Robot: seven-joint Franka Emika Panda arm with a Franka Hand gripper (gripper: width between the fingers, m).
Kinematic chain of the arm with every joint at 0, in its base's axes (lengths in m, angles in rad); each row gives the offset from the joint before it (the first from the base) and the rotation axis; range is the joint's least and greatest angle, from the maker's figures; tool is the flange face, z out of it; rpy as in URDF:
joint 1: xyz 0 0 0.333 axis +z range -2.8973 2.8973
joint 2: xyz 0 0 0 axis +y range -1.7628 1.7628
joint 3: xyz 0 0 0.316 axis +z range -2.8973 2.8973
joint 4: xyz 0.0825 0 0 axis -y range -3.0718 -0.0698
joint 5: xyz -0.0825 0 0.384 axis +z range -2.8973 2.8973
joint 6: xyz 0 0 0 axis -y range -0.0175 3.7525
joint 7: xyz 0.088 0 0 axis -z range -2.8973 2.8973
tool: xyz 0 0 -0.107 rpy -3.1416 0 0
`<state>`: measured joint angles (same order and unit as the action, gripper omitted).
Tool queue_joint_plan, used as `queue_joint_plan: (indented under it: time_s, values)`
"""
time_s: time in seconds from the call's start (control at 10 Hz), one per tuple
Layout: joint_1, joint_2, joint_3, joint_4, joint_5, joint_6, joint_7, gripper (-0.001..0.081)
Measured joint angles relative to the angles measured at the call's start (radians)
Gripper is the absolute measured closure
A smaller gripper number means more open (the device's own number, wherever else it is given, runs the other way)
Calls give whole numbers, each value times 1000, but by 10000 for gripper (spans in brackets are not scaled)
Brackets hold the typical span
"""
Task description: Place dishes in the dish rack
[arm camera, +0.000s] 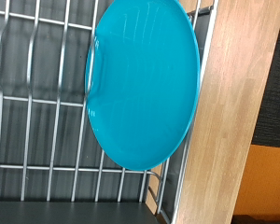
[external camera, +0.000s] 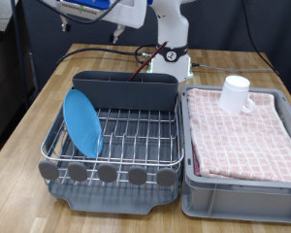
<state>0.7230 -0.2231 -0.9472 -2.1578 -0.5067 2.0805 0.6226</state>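
The light-blue plate [external camera: 82, 121] stands on edge in the silver wire dish rack [external camera: 136, 136], near the rack's left side in the exterior view. It takes up the upper middle of the wrist view [arm camera: 145, 84], with the rack's wires [arm camera: 37, 103] behind it. The reddish-brown wooden spoon [external camera: 137, 69] sticks up out of the grey utensil caddy [external camera: 126, 90] at the back of the rack. The white mug [external camera: 236, 93] stands on the pink checkered cloth [external camera: 242, 136] at the exterior view's right. The gripper's fingers show only in the exterior view. Only part of the arm [external camera: 97, 12] shows at the exterior view's top.
A grey bin [external camera: 238, 189] lined with the pink cloth sits right of the rack. The robot's base [external camera: 172, 44] and dark cables [external camera: 107, 46] are behind the caddy. A row of round grey tabs [external camera: 107, 174] lines the rack's front. The wooden table [external camera: 19, 126] edge is at the left.
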Motion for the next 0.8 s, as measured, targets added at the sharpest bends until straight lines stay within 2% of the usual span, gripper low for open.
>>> queue_joint_plan:
  time_s: [0.2,0.4,0.8]
  values:
    - [2,4,-2,-4,26,0,3,4]
    - [28,5,12,-33,108,-4,28,4]
    - [57,-7,115,-100,181,19,203,4]
